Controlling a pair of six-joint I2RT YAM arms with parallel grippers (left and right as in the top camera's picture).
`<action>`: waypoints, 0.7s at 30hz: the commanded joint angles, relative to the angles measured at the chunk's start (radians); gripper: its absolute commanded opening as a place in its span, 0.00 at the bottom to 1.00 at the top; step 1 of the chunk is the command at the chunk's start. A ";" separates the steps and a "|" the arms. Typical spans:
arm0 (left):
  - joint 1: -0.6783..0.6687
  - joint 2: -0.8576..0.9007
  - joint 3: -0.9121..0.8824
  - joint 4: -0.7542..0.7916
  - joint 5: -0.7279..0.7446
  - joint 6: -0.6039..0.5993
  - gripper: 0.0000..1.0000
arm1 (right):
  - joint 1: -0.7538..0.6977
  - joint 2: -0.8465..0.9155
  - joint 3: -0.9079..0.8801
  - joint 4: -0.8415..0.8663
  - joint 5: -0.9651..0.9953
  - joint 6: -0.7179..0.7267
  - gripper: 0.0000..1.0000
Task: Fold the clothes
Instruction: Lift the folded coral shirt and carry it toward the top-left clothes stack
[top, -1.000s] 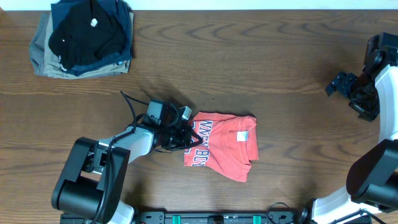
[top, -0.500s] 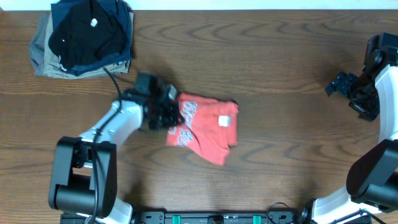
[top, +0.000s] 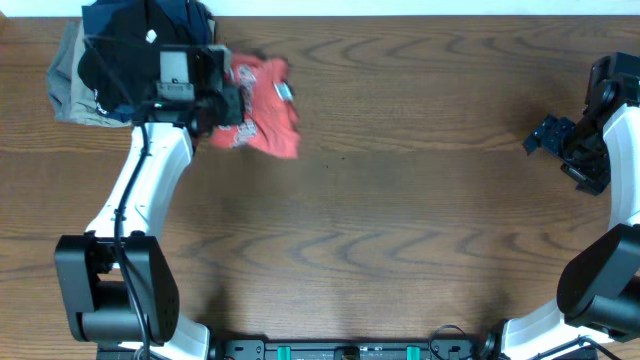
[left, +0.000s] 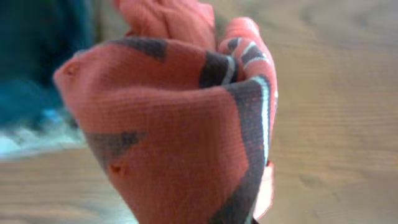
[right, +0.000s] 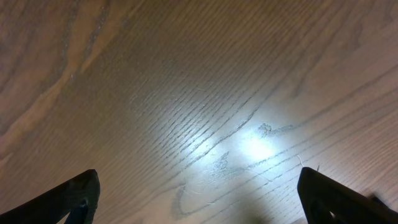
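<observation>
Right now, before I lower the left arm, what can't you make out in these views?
Left gripper fingers: hidden by its own camera block overhead, by the shirt in the wrist view.
Shirt's folds and lettering: bunched overhead, blurred at the wrist.
Folded pile: cut by the top edge, partly under the left arm.

T-shirt (left: 174, 124), bunched in left gripper (top: 228, 100): soft coral-red knit cloth, fine weave, matt; printed lettering flat. Table (right: 205, 93) beneath right gripper (top: 545, 134): dark wood, visible grain, smooth, semi-gloss, bright light glare. Folded garments (top: 110, 70) just beside left gripper: matt cloth. Left arm link (top: 160, 165): glossy white plastic shell.
</observation>
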 joint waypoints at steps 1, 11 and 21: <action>0.029 0.016 0.030 0.073 -0.058 0.062 0.06 | -0.005 -0.008 0.004 -0.001 0.003 -0.008 0.99; 0.100 0.101 0.031 0.339 -0.064 0.086 0.06 | -0.005 -0.008 0.004 -0.001 0.003 -0.008 0.99; 0.123 0.102 0.123 0.446 -0.068 0.080 0.06 | -0.005 -0.008 0.004 -0.001 0.003 -0.008 0.99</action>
